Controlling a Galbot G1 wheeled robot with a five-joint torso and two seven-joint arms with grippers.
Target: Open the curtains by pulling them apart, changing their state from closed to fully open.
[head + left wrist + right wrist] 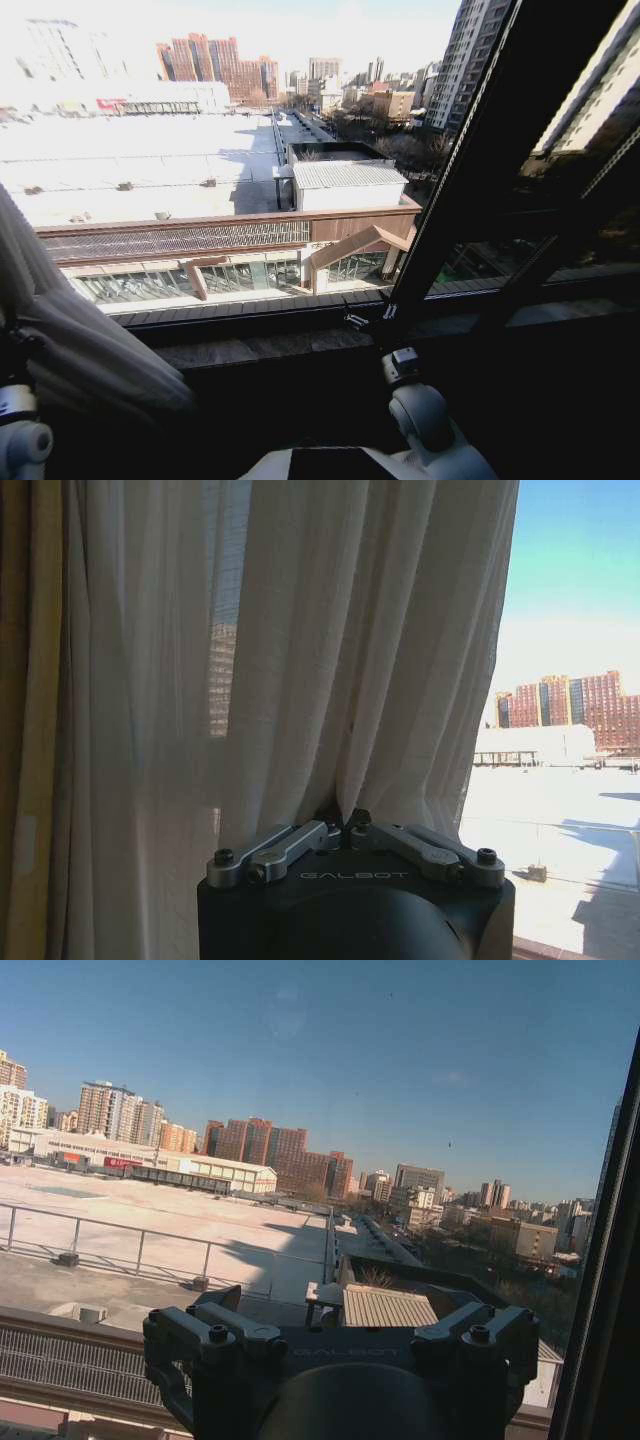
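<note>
With the sheer white pleated curtain [300, 650] bunched at the head view's lower left and pinched in the clenched left tool [343, 820] (right tool [340, 1335] released before bare glass), the thin fold could slip free if tugged sharply.

The left end effector [343, 820] sits against the curtains [300, 660], its fingers pinched together on a fold directly ahead of it. Beyond that fabric lies the window, with open glass just beside the curtain's edge. The right end effector [340, 1335] stands apart from the curtains, fingers spread, facing bare glass, with the window frame [605, 1290] close at its side.
</note>
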